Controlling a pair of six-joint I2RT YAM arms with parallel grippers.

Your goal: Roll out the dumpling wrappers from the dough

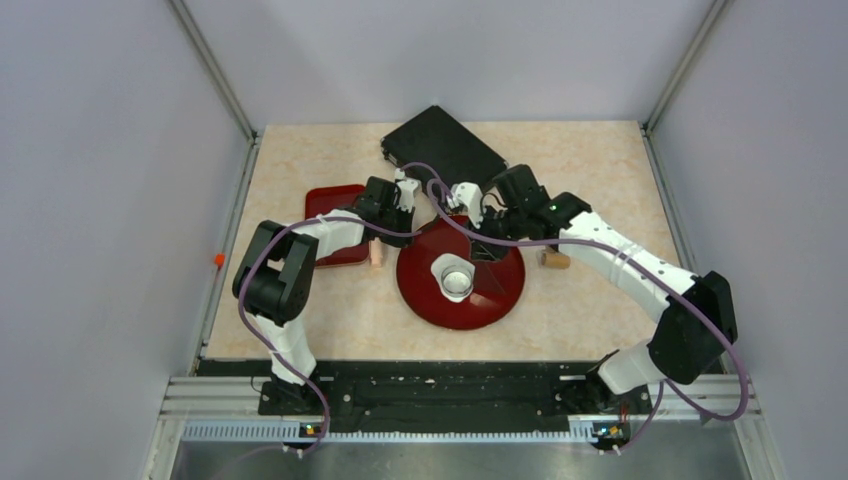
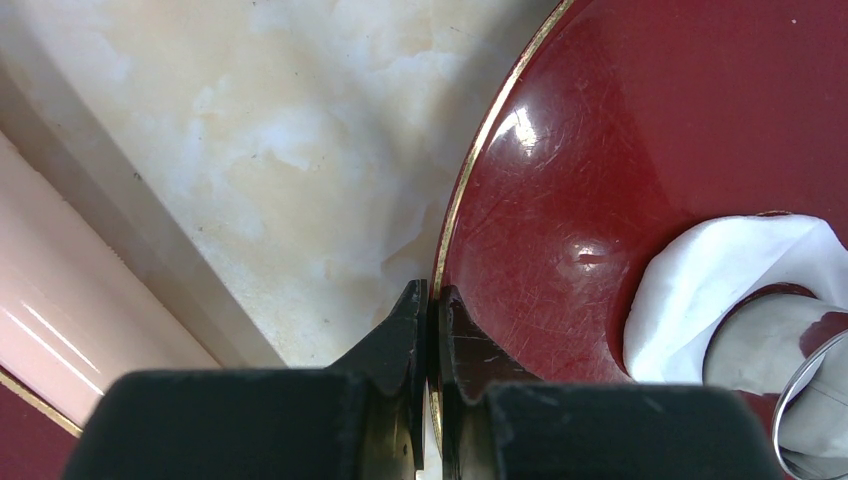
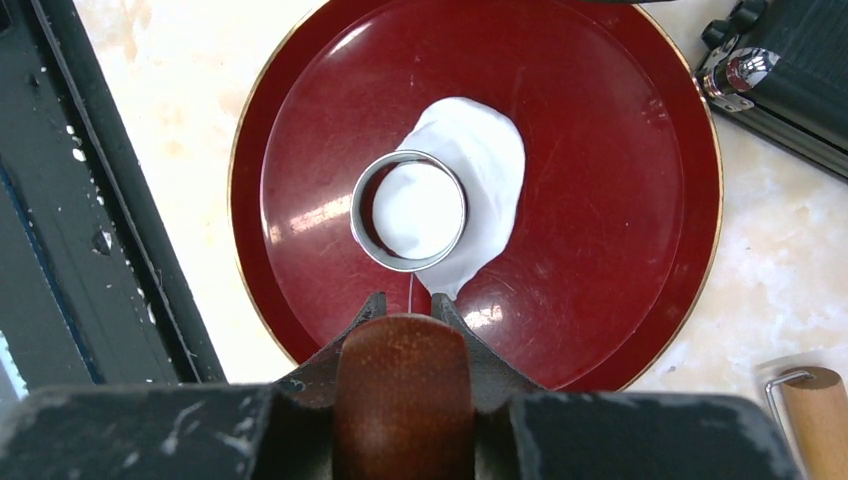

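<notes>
l claw (image 2: pixel 432 300) tight on plate rim (image 2: pixel 470 170), r claw (image 3: pixel 408 305) tight round brown wooden handle (image 3: pixel 402 390)

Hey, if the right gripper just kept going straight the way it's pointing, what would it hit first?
Probably the ring cutter, standing on the dough dead ahead of the right gripper. Depth is unclear, so the red plate just before it could come first.

Plain grey walls (image 1: pixel 100 150) enclose beige marbled tabletop (image 1: pixel 600 170).
</notes>
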